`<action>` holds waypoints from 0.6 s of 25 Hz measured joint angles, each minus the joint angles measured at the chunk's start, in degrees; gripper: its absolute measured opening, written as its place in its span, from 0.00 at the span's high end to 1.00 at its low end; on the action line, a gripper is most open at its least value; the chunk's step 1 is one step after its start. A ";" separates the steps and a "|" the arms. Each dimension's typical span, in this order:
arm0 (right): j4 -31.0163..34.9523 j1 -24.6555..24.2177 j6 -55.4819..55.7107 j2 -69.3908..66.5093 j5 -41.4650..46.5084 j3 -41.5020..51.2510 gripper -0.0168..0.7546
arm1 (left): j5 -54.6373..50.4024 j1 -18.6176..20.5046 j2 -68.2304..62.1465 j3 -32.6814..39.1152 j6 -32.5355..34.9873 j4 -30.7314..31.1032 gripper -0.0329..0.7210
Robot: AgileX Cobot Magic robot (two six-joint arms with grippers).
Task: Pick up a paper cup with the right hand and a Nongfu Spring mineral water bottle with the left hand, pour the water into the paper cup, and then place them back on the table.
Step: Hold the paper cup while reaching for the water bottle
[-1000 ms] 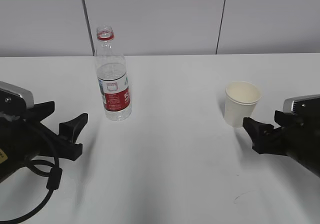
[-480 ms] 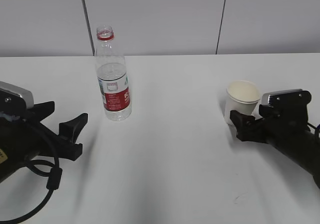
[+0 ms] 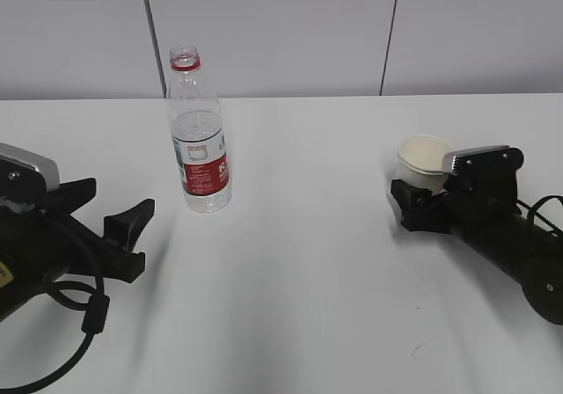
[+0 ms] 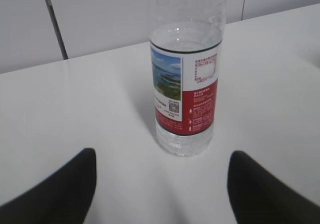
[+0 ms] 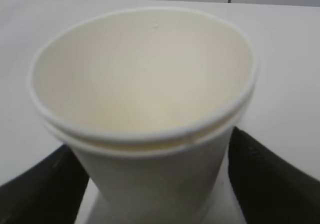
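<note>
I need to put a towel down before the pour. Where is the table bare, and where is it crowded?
The widest bare patch of the table lies between the bottle and the paper cup. The strip behind both, up to the wall, is bare too. It is crowded where the right end effector flanks the cup.

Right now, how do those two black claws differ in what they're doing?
The right claw sits around the paper cup, one finger on each side of it; whether it grips yet is unclear. The left claw is wide open with nothing between its fingers, and the water bottle stands apart ahead of it. Both are black and low over the white table.
</note>
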State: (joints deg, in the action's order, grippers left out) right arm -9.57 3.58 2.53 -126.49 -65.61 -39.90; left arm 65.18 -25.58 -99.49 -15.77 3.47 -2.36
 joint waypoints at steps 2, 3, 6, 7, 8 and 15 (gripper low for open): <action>-0.12 0.00 0.00 -0.04 0.00 -0.99 0.14 | 0.00 0.00 0.00 0.00 0.00 0.00 0.29; -0.22 0.00 0.00 -0.13 0.00 -1.39 0.14 | 0.00 0.00 0.00 0.00 0.00 0.00 0.29; -0.38 0.00 0.00 -1.05 -0.08 -2.52 0.14 | 0.02 0.00 0.00 0.00 0.00 0.00 0.29; -0.48 0.00 0.00 -1.18 -0.08 -2.54 0.14 | 0.02 0.00 0.00 0.00 0.00 0.00 0.29; -0.48 0.00 0.00 -1.22 -0.08 -2.66 0.15 | 0.02 0.00 0.00 0.00 0.00 0.00 0.29; -0.48 0.00 0.00 -1.31 -0.12 -2.67 0.30 | 0.02 0.00 0.00 0.00 0.00 1.12 0.29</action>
State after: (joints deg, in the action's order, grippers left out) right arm -10.04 3.58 2.53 -127.80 -65.73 -42.57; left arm 65.20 -25.58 -99.49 -15.77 3.47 -1.24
